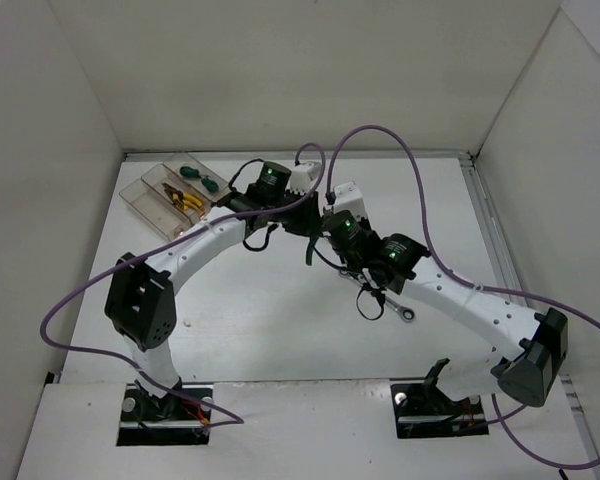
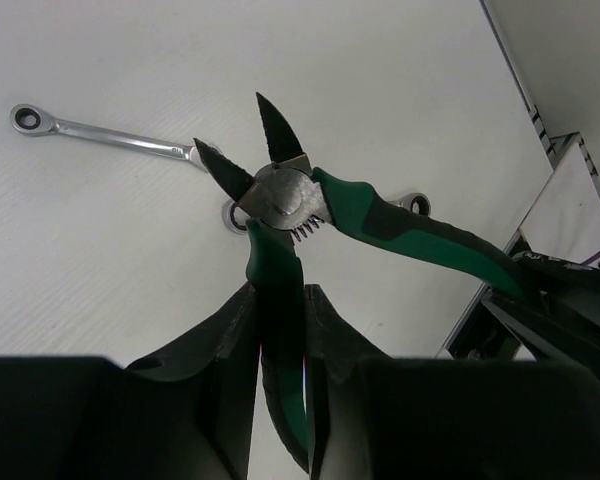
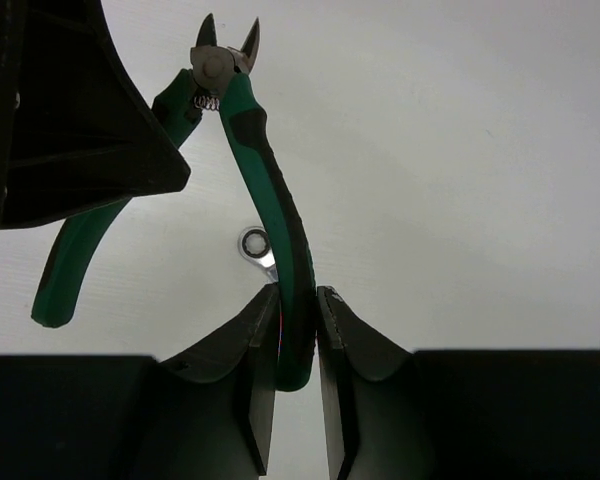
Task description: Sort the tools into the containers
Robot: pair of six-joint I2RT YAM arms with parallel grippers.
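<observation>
- Together, both grippers hold one pair of green pliers point(image 2: 280, 195) in the air, well to the right of the bins point(image 1: 138, 200) and nearer the arm bases.
- Left gripper point(image 2: 280, 292): its jaws are pressed onto one handle of the green pliers, and the tool's nose points up and away from the wrist.
- Right gripper point(image 3: 298, 292): its jaws are pinched on the other handle, which curves up to the pivot.
- The green pliers' handles are splayed apart and the cutting tips stand open.
- A wrench point(image 1: 385, 300) lies flat on the table point(image 1: 280, 330), further from the bins than the green pliers.
- In the left wrist view, another wrench point(image 2: 110, 138) lies on the table beyond the pliers' nose.
- The bins sit at the far left of the table; one holds yellow pliers point(image 1: 185, 200), and the one beside it a green-handled tool point(image 1: 202, 181).
</observation>
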